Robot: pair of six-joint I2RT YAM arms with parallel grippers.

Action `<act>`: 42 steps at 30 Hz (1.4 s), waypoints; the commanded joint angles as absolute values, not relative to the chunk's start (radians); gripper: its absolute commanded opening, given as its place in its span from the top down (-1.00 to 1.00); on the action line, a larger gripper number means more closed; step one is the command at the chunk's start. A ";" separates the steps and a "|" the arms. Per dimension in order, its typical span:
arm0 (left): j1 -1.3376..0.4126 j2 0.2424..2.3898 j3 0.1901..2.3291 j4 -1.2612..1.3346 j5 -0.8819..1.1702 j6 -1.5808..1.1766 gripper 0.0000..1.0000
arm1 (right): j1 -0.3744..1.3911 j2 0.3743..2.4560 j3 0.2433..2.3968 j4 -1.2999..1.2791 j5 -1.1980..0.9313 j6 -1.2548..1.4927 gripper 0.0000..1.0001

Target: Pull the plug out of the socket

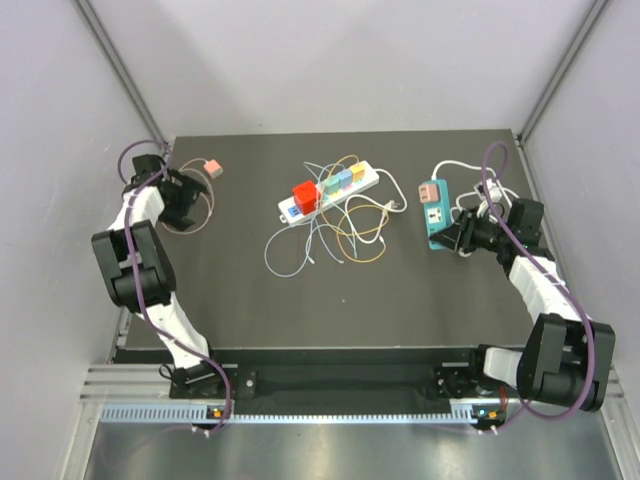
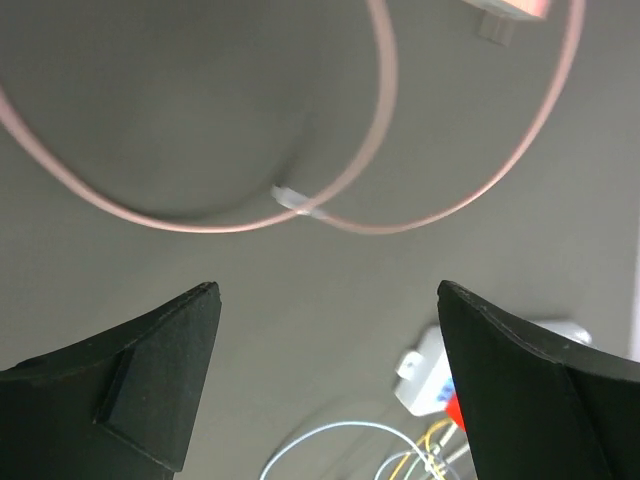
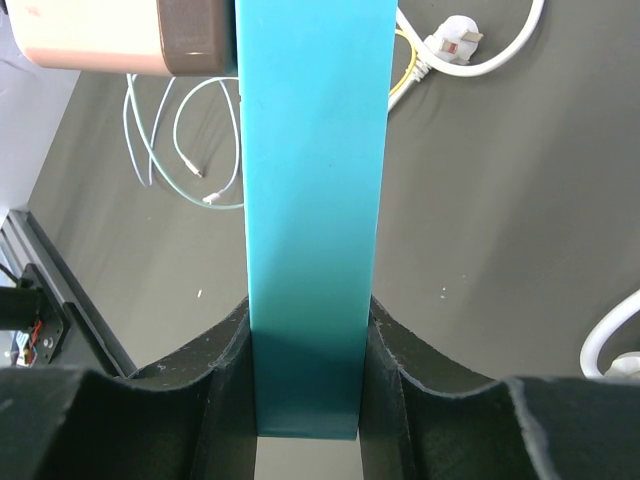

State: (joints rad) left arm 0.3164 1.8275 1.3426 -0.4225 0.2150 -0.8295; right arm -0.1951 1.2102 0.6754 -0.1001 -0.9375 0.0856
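A teal socket box (image 1: 434, 216) is held up over the right of the table, and my right gripper (image 1: 457, 238) is shut on its near end. In the right wrist view both jaws press the teal socket box (image 3: 310, 150), with a pink and brown plug (image 3: 100, 35) seated in its face. That plug (image 1: 429, 190) shows pink from above. Far left, a second pink plug (image 1: 211, 168) lies loose on the table with its pink cable (image 2: 380, 120) looped beneath my left gripper (image 1: 188, 200). The left gripper (image 2: 325, 295) is open and holds nothing.
A white power strip (image 1: 365, 181) with several coloured plugs, one of them red (image 1: 304, 194), sits mid-table over a tangle of thin cables (image 1: 330, 235). A white cable (image 3: 500, 50) curls behind the teal box. Grey walls close in on both sides.
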 commanded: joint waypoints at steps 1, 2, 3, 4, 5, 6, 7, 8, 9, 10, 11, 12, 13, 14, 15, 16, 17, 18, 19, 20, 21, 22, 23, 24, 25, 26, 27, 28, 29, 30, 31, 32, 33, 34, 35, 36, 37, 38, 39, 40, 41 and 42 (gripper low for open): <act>0.322 1.888 1.463 -0.684 0.080 -0.790 -0.89 | -0.207 1.166 0.732 -0.037 -0.986 0.058 1.00; 0.325 1.884 1.462 -0.686 0.074 -0.782 -0.89 | -0.206 1.164 0.733 -0.037 -0.986 0.058 1.00; 0.324 1.875 1.451 -0.680 0.066 -0.770 -0.90 | -0.206 1.164 0.732 -0.037 -0.988 0.060 1.00; 0.325 1.846 1.442 -0.672 0.061 -0.764 -0.90 | -0.207 1.166 0.733 -0.038 -0.989 0.060 1.00; 0.328 1.830 1.422 -0.667 0.048 -0.752 -0.91 | -0.207 1.166 0.732 -0.037 -0.989 0.058 1.00; 0.327 1.815 1.416 -0.661 0.046 -0.746 -0.92 | -0.207 1.166 0.733 -0.037 -0.991 0.061 1.00; 0.327 1.783 1.407 -0.644 0.051 -0.735 -0.93 | -0.207 1.166 0.730 -0.038 -0.991 0.061 1.00; 0.327 1.764 1.385 -0.629 0.067 -0.724 -0.93 | -0.207 1.164 0.732 -0.037 -0.989 0.060 1.00; 0.327 1.747 1.370 -0.609 0.113 -0.703 -0.93 | -0.207 1.166 0.733 -0.035 -0.991 0.061 1.00; 0.328 1.706 1.352 -0.557 0.153 -0.692 -0.93 | -0.207 1.167 0.733 -0.037 -0.991 0.060 1.00; 0.328 1.686 1.303 -0.522 0.197 -0.677 -0.92 | -0.207 1.167 0.732 -0.035 -0.992 0.060 1.00; 0.328 1.662 1.274 -0.487 0.246 -0.649 -0.90 | -0.207 1.167 0.732 -0.035 -0.992 0.057 1.00; 0.327 1.620 1.244 -0.448 0.355 -0.640 -0.90 | -0.207 1.169 0.732 -0.037 -0.992 0.058 1.00; 0.327 1.599 1.177 -0.367 0.412 -0.631 -0.88 | -0.207 1.167 0.732 -0.037 -0.994 0.058 1.00; 0.325 1.580 1.140 -0.315 0.482 -0.614 -0.87 | -0.207 1.167 0.733 -0.040 -0.994 0.054 1.00; 0.324 1.541 1.103 -0.269 0.582 -0.612 -0.86 | -0.207 1.167 0.735 -0.041 -0.994 0.052 1.00; 0.312 1.522 1.041 -0.196 0.628 -0.614 -0.86 | -0.206 1.167 0.733 -0.043 -0.993 0.051 1.00; 0.304 1.505 1.014 -0.166 0.659 -0.606 -0.86 | -0.206 1.167 0.735 -0.043 -0.994 0.045 1.00; 0.278 1.476 0.971 -0.146 0.708 -0.603 -0.86 | -0.206 1.167 0.735 -0.048 -0.994 0.041 1.00; 0.258 1.461 0.951 -0.123 0.731 -0.598 -0.86 | -0.203 1.170 0.735 -0.048 -0.993 0.040 1.00; 0.238 1.448 0.934 -0.080 0.753 -0.586 -0.86 | -0.199 1.173 0.738 -0.052 -0.992 0.029 1.00; 0.191 1.425 0.921 -0.065 0.774 -0.581 -0.85 | -0.199 1.173 0.739 -0.063 -0.988 0.023 1.00; 0.166 1.416 0.904 -0.057 0.793 -0.580 -0.86 | -0.193 1.173 0.742 -0.070 -0.986 0.012 1.00; 0.140 1.405 0.897 -0.029 0.807 -0.574 -0.86 | -0.189 1.172 0.749 -0.077 -0.982 0.005 1.00; 0.114 1.382 0.891 -0.015 0.814 -0.575 -0.86 | -0.183 1.170 0.749 -0.093 -0.976 -0.030 1.00; 0.059 1.370 0.879 -0.008 0.819 -0.590 -0.86 | -0.173 1.164 0.752 -0.103 -0.962 -0.044 1.00; 0.031 1.355 0.873 0.035 0.822 -0.603 -0.86 | -0.169 1.161 0.756 -0.109 -0.956 -0.066 1.00; -0.029 1.329 0.867 0.087 0.825 -0.615 -0.86 | -0.163 1.158 0.758 -0.121 -0.947 -0.077 1.00; -0.056 1.316 0.861 0.110 0.821 -0.629 -0.86 | -0.152 1.151 0.758 -0.126 -0.942 -0.084 1.00; -0.083 1.304 0.859 0.129 0.799 -0.653 -0.86 | -0.144 1.149 0.758 -0.130 -0.937 -0.101 1.00; -0.141 1.283 0.853 0.176 0.784 -0.664 -0.87 | -0.138 1.146 0.761 -0.136 -0.931 -0.107 1.00; -0.170 1.276 0.853 0.196 0.767 -0.675 -0.87 | -0.124 1.146 0.759 -0.140 -0.930 -0.113 1.00; -0.202 1.272 0.853 0.212 0.723 -0.698 -0.87 | -0.117 1.144 0.759 -0.141 -0.928 -0.121 1.00; -0.263 1.273 0.854 0.234 0.697 -0.707 -0.88 | -0.111 1.144 0.761 -0.144 -0.927 -0.124 1.00; -0.294 1.278 0.862 0.262 0.672 -0.719 -0.88 | -0.098 1.149 0.761 -0.146 -0.930 -0.129 1.00; -0.326 1.285 0.868 0.276 0.642 -0.741 -0.89 | -0.094 1.152 0.764 -0.149 -0.930 -0.136 1.00; -0.386 1.311 0.882 0.293 0.600 -0.752 -0.90 | -0.086 1.155 0.767 -0.156 -0.930 -0.143 1.00; -0.414 1.327 0.890 0.329 0.575 -0.771 -0.93 | -0.075 1.158 0.769 -0.161 -0.928 -0.147 1.00; -0.443 1.362 0.899 0.345 0.554 -0.778 -0.93 | -0.069 1.161 0.772 -0.167 -0.927 -0.156 1.00; -0.493 1.380 0.923 0.359 0.516 -0.782 -0.94 | -0.058 1.163 0.770 -0.167 -0.927 -0.160 1.00; -0.517 1.403 0.936 0.388 0.497 -0.784 -0.94 | -0.054 1.164 0.772 -0.169 -0.925 -0.166 1.00; -0.538 1.445 0.949 0.403 0.482 -0.784 -0.94 | -0.049 1.163 0.772 -0.173 -0.925 -0.170 1.00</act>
